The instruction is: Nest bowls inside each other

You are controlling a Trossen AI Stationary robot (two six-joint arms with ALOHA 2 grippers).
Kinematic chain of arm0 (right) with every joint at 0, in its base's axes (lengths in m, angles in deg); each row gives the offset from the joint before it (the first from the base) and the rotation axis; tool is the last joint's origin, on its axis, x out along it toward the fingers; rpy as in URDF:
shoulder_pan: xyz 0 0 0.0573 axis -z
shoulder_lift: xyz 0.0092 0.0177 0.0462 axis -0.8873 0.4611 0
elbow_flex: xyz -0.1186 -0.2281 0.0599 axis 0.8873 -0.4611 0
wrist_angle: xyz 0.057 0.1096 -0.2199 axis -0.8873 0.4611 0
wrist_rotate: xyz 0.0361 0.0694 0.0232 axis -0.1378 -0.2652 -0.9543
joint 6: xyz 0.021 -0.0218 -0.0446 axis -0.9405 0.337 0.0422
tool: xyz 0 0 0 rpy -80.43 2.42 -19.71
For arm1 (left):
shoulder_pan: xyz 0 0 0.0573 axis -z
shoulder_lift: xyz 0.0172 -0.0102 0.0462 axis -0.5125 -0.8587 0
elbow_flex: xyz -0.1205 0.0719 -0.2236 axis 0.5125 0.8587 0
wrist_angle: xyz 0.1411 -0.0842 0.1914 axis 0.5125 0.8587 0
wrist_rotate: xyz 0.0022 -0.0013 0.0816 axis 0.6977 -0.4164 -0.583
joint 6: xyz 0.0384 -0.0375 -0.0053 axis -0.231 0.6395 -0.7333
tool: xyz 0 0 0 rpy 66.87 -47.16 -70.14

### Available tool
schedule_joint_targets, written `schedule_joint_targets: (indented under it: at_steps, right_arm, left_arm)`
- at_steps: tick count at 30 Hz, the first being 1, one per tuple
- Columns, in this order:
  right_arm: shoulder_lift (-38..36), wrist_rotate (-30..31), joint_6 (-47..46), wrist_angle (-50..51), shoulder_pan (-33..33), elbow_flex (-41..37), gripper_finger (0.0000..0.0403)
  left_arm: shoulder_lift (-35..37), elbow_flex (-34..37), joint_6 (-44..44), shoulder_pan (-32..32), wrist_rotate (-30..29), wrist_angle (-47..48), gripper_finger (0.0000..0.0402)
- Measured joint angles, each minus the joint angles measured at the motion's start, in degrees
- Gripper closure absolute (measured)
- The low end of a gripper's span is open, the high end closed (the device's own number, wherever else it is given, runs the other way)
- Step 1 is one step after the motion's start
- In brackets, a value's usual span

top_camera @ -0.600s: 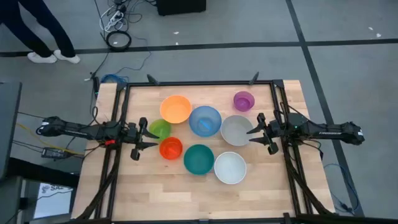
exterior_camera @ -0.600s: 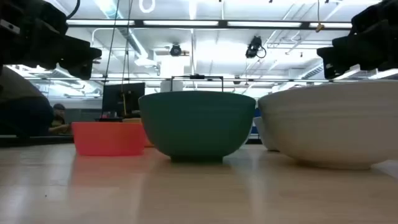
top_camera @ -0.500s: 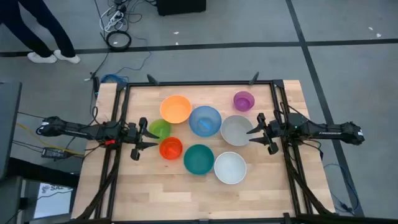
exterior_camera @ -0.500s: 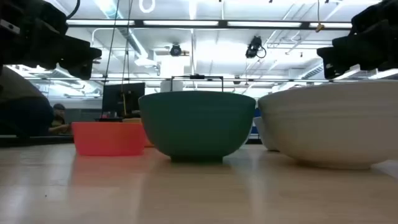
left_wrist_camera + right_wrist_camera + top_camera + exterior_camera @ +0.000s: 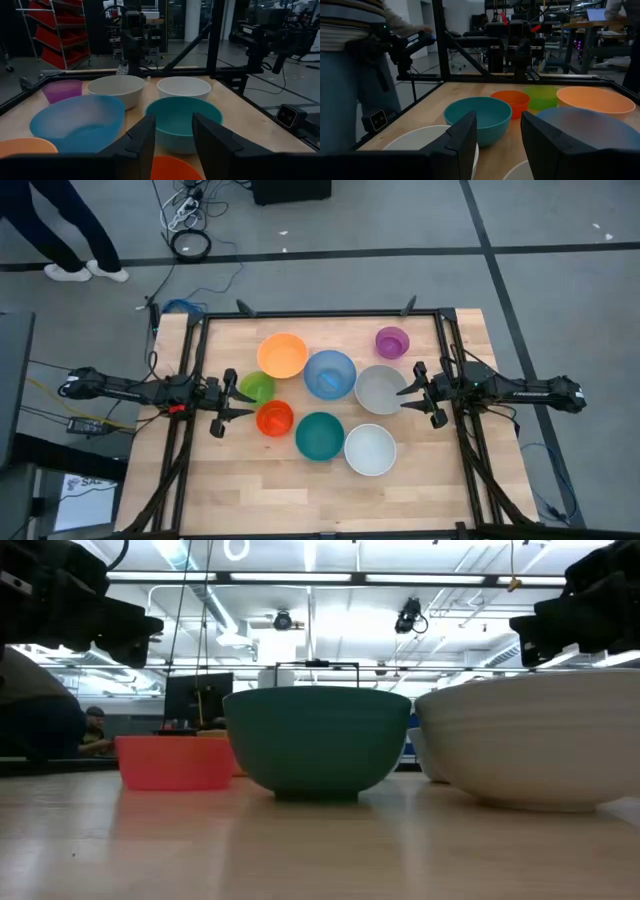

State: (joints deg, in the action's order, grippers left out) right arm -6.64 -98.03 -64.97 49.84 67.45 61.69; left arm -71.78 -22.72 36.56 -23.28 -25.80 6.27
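Eight bowls stand apart on their bases on the wooden table (image 5: 250,490): orange (image 5: 282,354), blue (image 5: 330,374), grey (image 5: 381,389), purple (image 5: 392,341), lime green (image 5: 257,387), red-orange (image 5: 274,418), teal (image 5: 320,436) and white (image 5: 370,449). My left gripper (image 5: 228,402) hangs open at the table's left side, just left of the lime green and red-orange bowls. My right gripper (image 5: 412,395) hangs open at the right side, by the grey bowl's right rim. Nothing is between either pair of fingers (image 5: 145,145) (image 5: 462,142).
A black frame (image 5: 320,312) runs along the table's far edge and down both sides under the arms. Bare wood lies along the near edge and in the far left corner. A person's legs (image 5: 60,230) stand on the floor beyond the far left corner.
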Motion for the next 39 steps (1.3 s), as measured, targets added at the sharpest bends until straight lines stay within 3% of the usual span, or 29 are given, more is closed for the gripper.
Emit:
schedule_joint_targets:
  at_steps: [7, 16, 20, 24, 27, 31, 39]
  right_arm:
    - [0.0, 0.0, 0.0, 0.02, -0.02, 0.02, 0.0259]
    - [0.0, 0.0, 0.18, 0.06, -0.01, 0.01, 0.0259]
    - [0.09, 2.13, 10.68, 3.22, 0.45, 0.02, 0.0259]
    - [0.31, 4.59, 14.3, 3.34, 0.57, 0.02, 0.0259]
    - [0.28, 5.06, 14.34, 2.67, 0.58, 0.02, 0.0259]
    - [0.3, 12.36, 14.4, -1.91, 1.11, 0.15, 0.0259]
    - [0.28, 27.82, 9.92, -22.11, 2.44, 0.2, 0.0259]
  left_arm:
    - [0.0, 0.01, 0.0, 0.01, -0.21, 0.0, 0.0264]
    - [0.0, -0.01, -0.15, 0.03, -5.53, -0.04, 0.0264]
    - [0.0, 0.0, -1.7, -0.04, -19.66, 0.31, 0.0264]
    - [0.0, 0.01, -1.53, -0.02, -24.3, -2.71, 0.0264]
    - [-0.06, -0.01, 6.24, 0.02, -24.24, -8.43, 0.0264]
    - [0.02, 0.01, 24.65, -0.04, -24.71, -19.56, 0.0264]
    - [0.0, 0.01, 38.56, -0.04, -25.32, -39.5, 0.0264]
